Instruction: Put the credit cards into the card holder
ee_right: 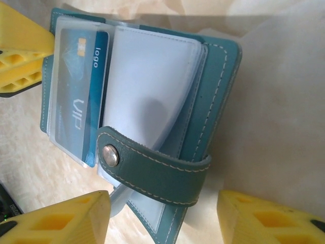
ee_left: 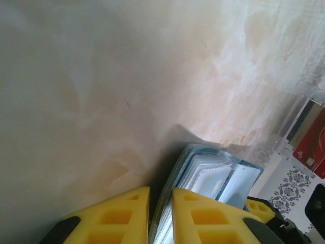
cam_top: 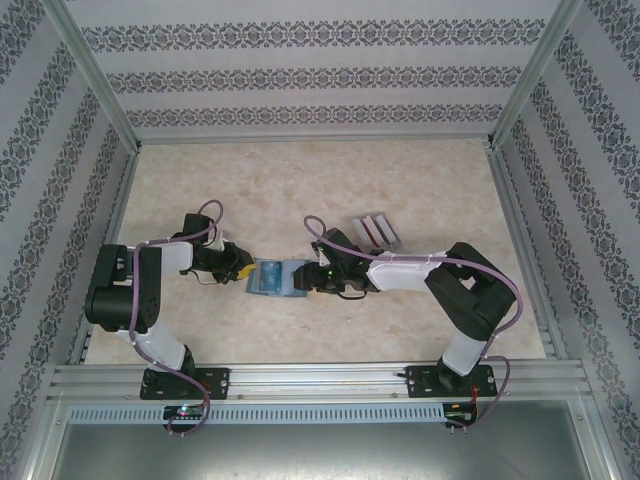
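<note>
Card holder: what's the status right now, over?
Left end effector shut on edge of card holder. Right end effector open, by snap strap. Blue card in a sleeve. Red card in grey rack; no obstruction seen.

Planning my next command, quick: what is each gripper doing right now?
Left gripper: closed on the card holder's edge.
Right gripper: open over the card holder, holding nothing.

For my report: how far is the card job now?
Done: a blue card sits sleeved in the card holder. In hand: left tool pinches the holder's edge; right tool is open. Left: the red card and others stand in the grey block.
</note>
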Robot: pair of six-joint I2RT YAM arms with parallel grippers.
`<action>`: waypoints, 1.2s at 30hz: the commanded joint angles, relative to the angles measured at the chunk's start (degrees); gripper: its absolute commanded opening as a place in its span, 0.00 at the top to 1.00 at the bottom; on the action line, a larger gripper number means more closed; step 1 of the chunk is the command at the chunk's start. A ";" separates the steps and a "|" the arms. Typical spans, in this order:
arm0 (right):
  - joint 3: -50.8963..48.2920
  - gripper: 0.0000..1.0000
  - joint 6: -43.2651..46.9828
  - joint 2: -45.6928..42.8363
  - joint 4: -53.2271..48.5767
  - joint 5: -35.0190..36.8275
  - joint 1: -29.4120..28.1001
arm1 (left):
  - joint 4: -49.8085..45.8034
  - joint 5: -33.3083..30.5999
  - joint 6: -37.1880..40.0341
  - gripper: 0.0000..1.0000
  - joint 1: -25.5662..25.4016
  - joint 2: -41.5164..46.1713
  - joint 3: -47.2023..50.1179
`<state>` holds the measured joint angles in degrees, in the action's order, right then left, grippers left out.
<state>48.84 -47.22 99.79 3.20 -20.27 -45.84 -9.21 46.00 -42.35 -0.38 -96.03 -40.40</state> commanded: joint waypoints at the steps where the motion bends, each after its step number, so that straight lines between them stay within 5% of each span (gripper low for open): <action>1: -0.22 0.39 -0.11 1.92 0.84 0.54 0.66 | -6.33 -4.62 0.87 0.80 -0.94 -3.51 1.80; 11: 4.21 0.38 0.52 7.04 2.83 -0.95 0.69 | -7.48 -4.51 1.18 0.70 -1.02 -2.56 0.50; 19: 6.00 0.39 0.64 9.02 1.44 0.41 0.76 | -13.57 -7.18 2.94 0.34 -1.19 2.47 -2.18; 22: 5.70 0.40 0.92 9.00 1.20 0.48 0.75 | -17.68 -9.68 4.24 0.28 -1.16 6.11 -4.70; 28: 4.73 0.39 0.84 9.19 1.97 0.76 0.67 | -21.79 -9.09 7.53 0.40 -3.56 12.48 -8.02; 36: 3.02 0.38 -0.91 10.30 5.18 -0.02 0.71 | -18.06 -4.40 9.59 0.65 -15.41 12.88 -8.57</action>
<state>53.82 -48.10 104.57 1.15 -22.87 -45.08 -26.98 39.48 -35.18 -13.06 -82.04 -48.42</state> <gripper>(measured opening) 0.616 0.362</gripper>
